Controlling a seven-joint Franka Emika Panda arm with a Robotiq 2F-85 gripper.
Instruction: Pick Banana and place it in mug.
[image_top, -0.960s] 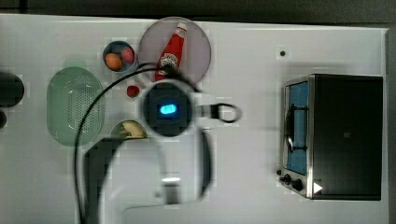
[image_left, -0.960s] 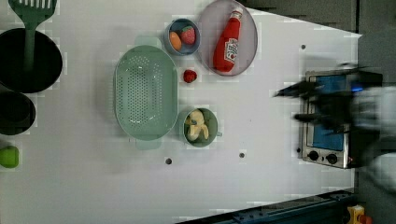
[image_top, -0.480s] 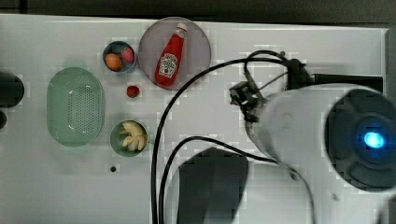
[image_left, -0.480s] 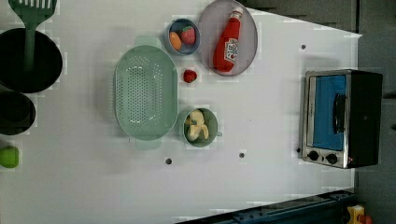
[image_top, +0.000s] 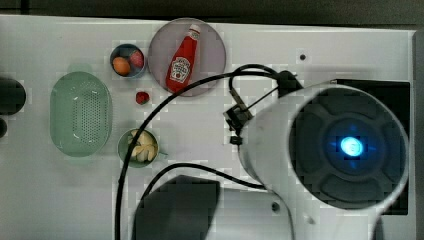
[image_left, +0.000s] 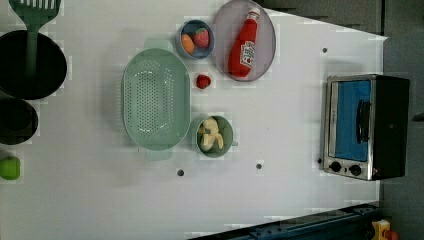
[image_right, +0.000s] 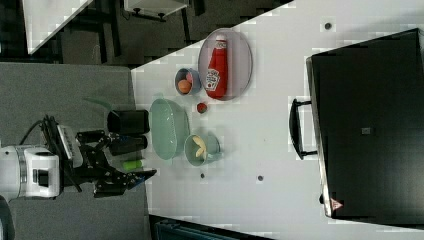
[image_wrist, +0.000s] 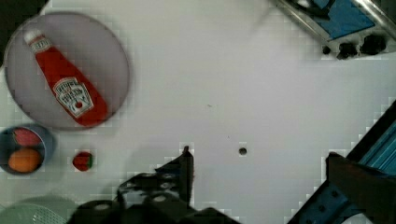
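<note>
the banana (image_left: 210, 138) is seen lying inside the mug (image_left: 215, 136), beside the colander (image_left: 156, 98); the gripper (image_right: 120, 162) is held wide open and empty, well apart from the mug

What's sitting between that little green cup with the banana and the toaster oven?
Nothing: in the left view, the table between the mug holding the banana and the toaster oven is bare.
</note>
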